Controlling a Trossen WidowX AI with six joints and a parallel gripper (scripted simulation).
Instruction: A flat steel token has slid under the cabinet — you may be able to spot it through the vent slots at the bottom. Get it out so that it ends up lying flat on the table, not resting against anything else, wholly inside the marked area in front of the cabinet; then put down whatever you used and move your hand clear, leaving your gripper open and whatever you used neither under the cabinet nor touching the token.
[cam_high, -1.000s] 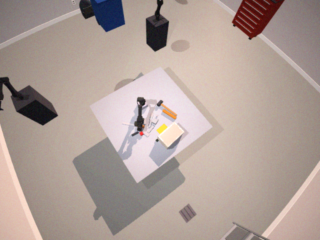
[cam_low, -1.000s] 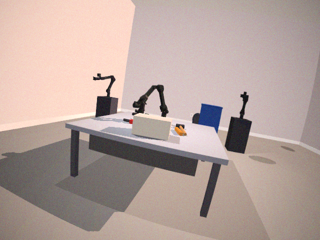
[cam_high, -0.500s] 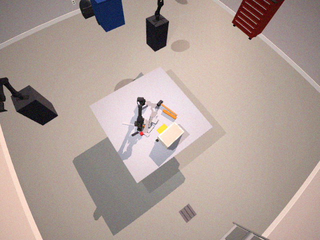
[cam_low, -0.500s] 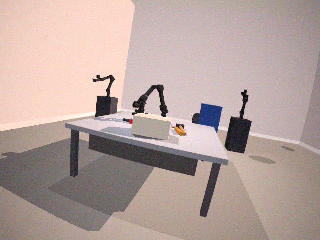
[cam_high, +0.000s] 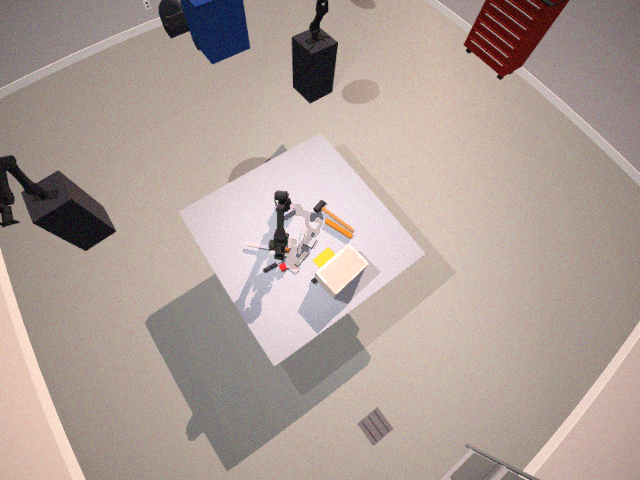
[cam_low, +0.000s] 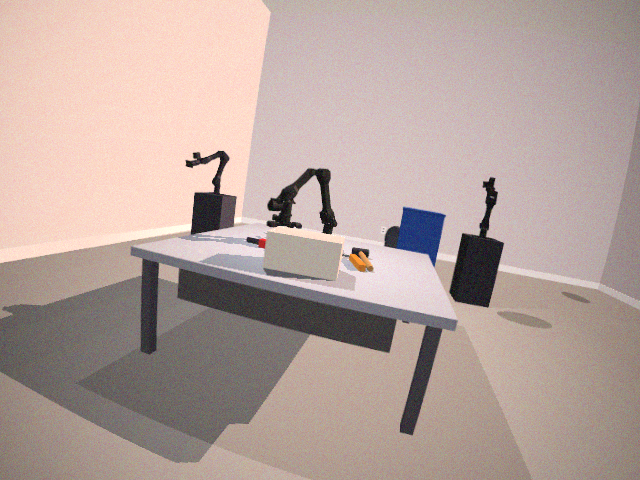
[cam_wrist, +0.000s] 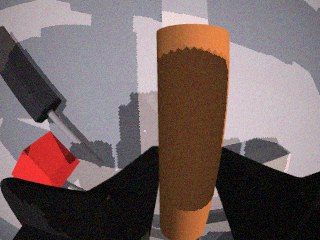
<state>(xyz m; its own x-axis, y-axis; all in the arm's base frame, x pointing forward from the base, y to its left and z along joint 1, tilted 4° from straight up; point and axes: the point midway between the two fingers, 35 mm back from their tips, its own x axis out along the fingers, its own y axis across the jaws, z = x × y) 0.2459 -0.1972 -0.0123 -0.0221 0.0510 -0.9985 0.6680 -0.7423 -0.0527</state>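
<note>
One gripper (cam_high: 279, 254) (cam_low: 284, 224) (cam_wrist: 189, 148) is pinching an orange handle (cam_high: 287, 250) (cam_wrist: 193, 125) between its fingers, nearest us in the wrist view. Past its fingers we are seeing a red block (cam_high: 282, 267) (cam_low: 262, 243) (cam_wrist: 46, 160), and just beside that a black-handled tool (cam_high: 270, 267) (cam_low: 253, 240) (cam_wrist: 30, 80) is pointing its thin metal shaft past the block. On the same table (cam_high: 232, 211) (cam_low: 392, 281), a yellow marked area (cam_high: 324, 257) is lying in front of the cream cabinet (cam_high: 342, 269) (cam_low: 303, 253). The cabinet is standing upright and covering whatever is under it, so we cannot fairly say where the token is resting. Off to one side, a hammer (cam_high: 337, 219) (cam_low: 360, 251) is lying near an orange bar (cam_high: 339, 228) (cam_low: 356, 262). Farther out on the floor, two black pedestals are each bearing another dark arm, and a blue cabinet (cam_high: 219, 31) (cam_low: 421, 232) is standing behind. A red tool chest (cam_high: 509, 36) is standing well apart, near the wall.
</note>
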